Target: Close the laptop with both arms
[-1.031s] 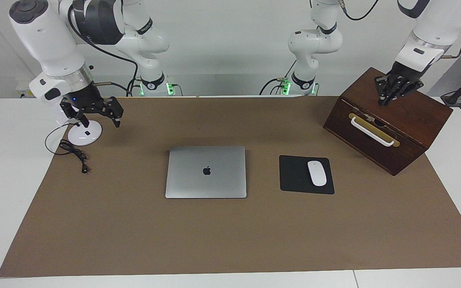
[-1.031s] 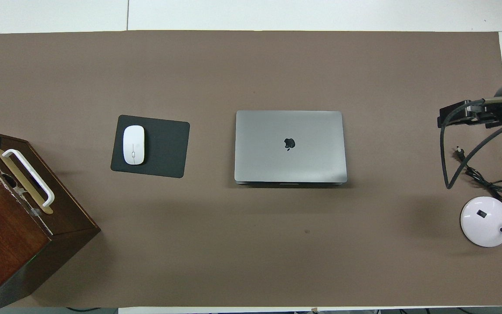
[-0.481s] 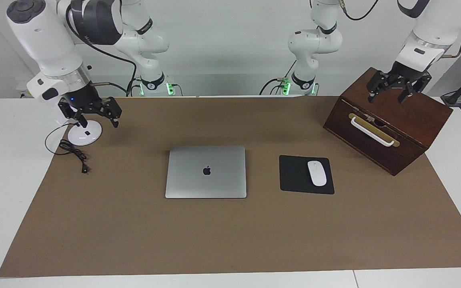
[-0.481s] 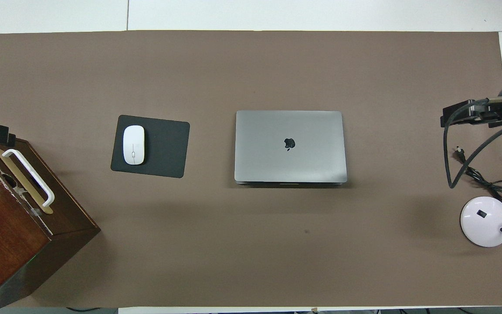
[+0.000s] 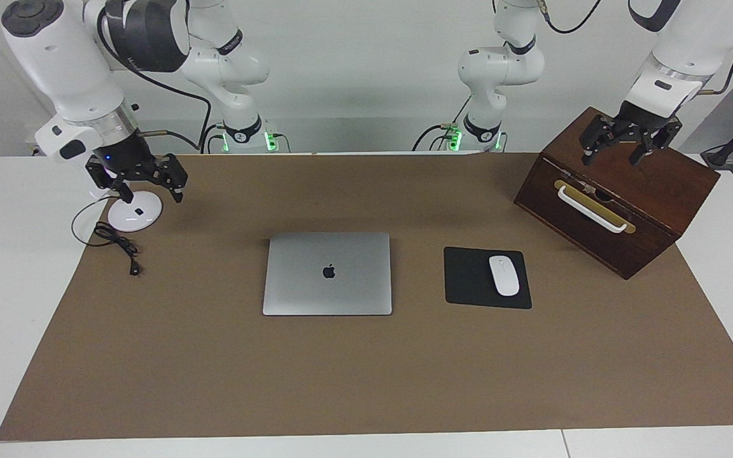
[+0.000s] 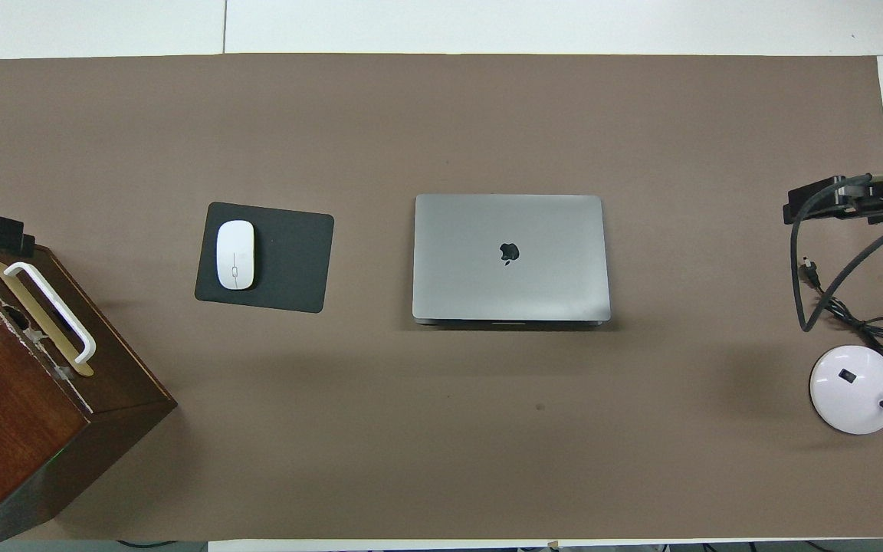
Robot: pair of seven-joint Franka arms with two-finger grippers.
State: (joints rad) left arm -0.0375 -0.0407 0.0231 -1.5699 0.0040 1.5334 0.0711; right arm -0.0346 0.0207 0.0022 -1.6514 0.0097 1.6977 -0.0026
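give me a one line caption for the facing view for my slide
Closed laptop flat on the brown mat; left pincer open above the wooden box, right pincer open above the mat near the lamp base.

Bright even light, soft shadows, sharp focus

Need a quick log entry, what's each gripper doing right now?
Left gripper: open, holding nothing, over the wooden box.
Right gripper: open, holding nothing, over the mat near the lamp base.

A silver-grey laptop (image 5: pixel 327 273) bearing a dark apple logo lies on a plain brown mat (image 5: pixel 366 381), beside a white mouse (image 5: pixel 504 275) on a black mouse pad (image 5: pixel 468 277), with a dark reddish-brown wooden box (image 5: pixel 621 191) carrying a white handle (image 5: pixel 592 208) on brass.
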